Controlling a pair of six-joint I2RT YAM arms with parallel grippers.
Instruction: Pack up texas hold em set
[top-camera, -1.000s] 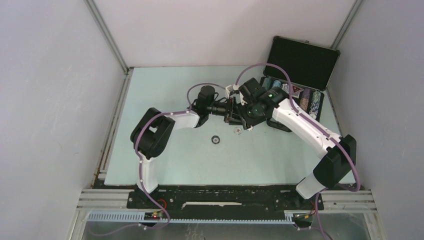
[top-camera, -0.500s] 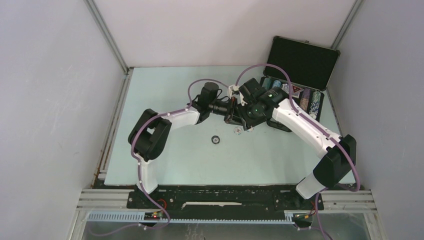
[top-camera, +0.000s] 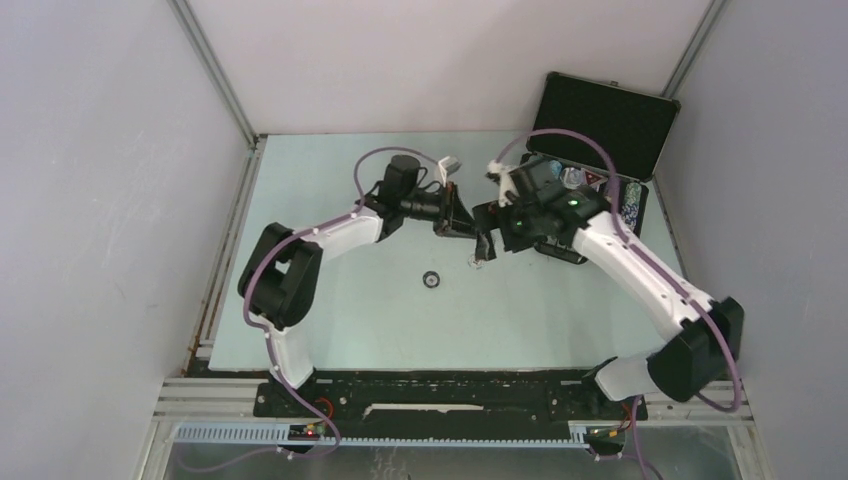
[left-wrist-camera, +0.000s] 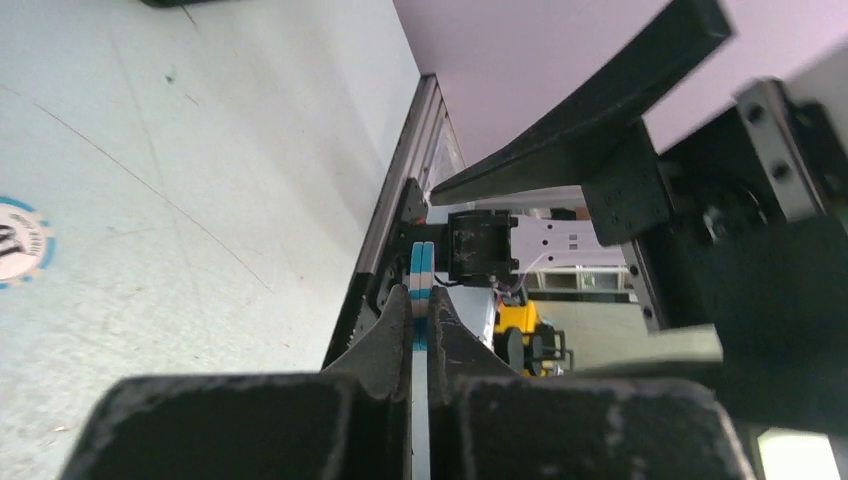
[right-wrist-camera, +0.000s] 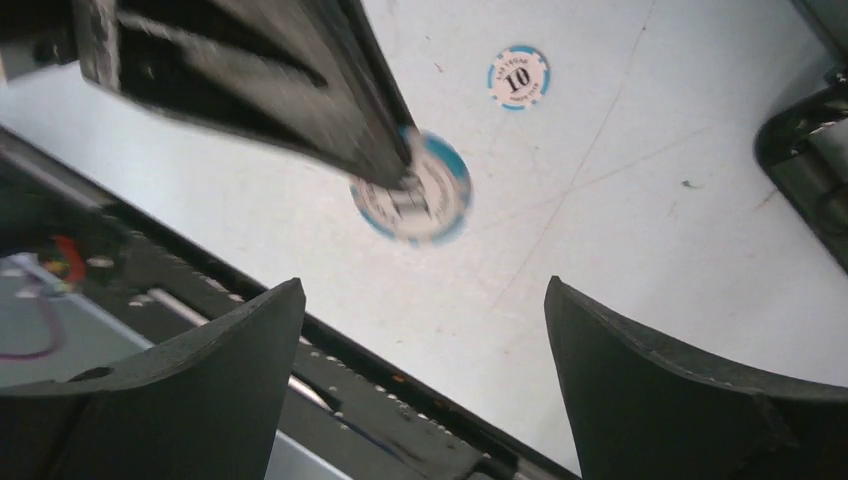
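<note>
My left gripper (top-camera: 458, 220) is shut on two blue-and-white poker chips (left-wrist-camera: 420, 268), held edge-on between its pads above the table. In the right wrist view the same chips (right-wrist-camera: 425, 200) show face-on under the left fingers (right-wrist-camera: 330, 110). My right gripper (right-wrist-camera: 422, 290) is open and empty, hovering right beside the left gripper (left-wrist-camera: 420, 300) and facing it. In the top view the right gripper (top-camera: 487, 238) sits just right of the left one. The black briefcase (top-camera: 604, 122) stands open at the back right, with rows of chips (top-camera: 628, 205) in its base.
A blue-edged chip marked 10 (right-wrist-camera: 519, 77) lies flat on the table; it also shows in the top view (top-camera: 477, 262) and at the left wrist view's edge (left-wrist-camera: 18, 255). A small dark disc (top-camera: 431, 279) lies in mid-table. Grey walls enclose the table on three sides.
The left gripper has moved back and a little left with the chips. The right arm has turned its gripper nearly in place, and the two grippers are still close together.
</note>
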